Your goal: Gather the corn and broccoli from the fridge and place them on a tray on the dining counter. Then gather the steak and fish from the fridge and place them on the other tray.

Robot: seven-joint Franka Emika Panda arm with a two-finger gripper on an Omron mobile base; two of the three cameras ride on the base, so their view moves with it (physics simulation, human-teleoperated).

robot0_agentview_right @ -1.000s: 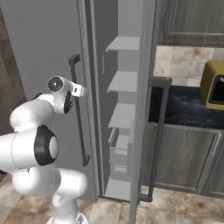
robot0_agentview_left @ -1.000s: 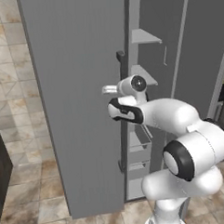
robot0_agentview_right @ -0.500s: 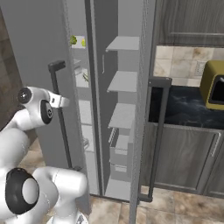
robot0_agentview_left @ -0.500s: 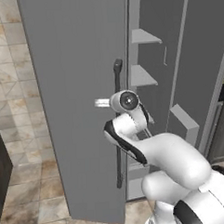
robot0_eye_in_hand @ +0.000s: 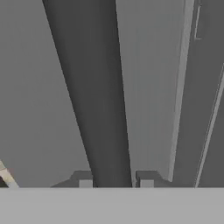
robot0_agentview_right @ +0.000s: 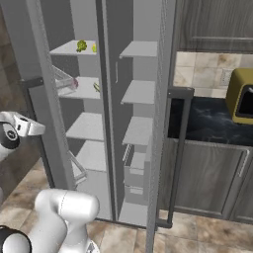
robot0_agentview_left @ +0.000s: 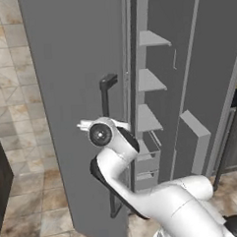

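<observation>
Two fingertips (robot0_eye_in_hand: 85,179) of the gripper (robot0_eye_in_hand: 114,181) sit on either side of a long dark door handle (robot0_eye_in_hand: 94,96) in the hand view, the bar running straight up between them; whether they press on it cannot be told. From the left base view, the white arm (robot0_agentview_left: 144,198) reaches up to the grey fridge (robot0_agentview_left: 73,68), its wrist near the middle of the handle (robot0_agentview_left: 107,91) of the left door. The right base view shows that door swung open, with pale shelves inside. On the top left shelf (robot0_agentview_right: 66,48) lies the broccoli (robot0_agentview_right: 81,46), a small green lump, with the yellow corn (robot0_agentview_right: 94,48) just beside it. One shelf down sits a small pinkish-red item (robot0_agentview_right: 75,82), too small to name, and a yellow-green one (robot0_agentview_right: 97,87) near it. A wire door bin (robot0_agentview_right: 63,80) juts from the open door. Right of the fridge stands a dark counter (robot0_agentview_right: 212,121) bearing a yellow appliance (robot0_agentview_right: 240,96) over grey cabinets (robot0_agentview_right: 207,178).
</observation>
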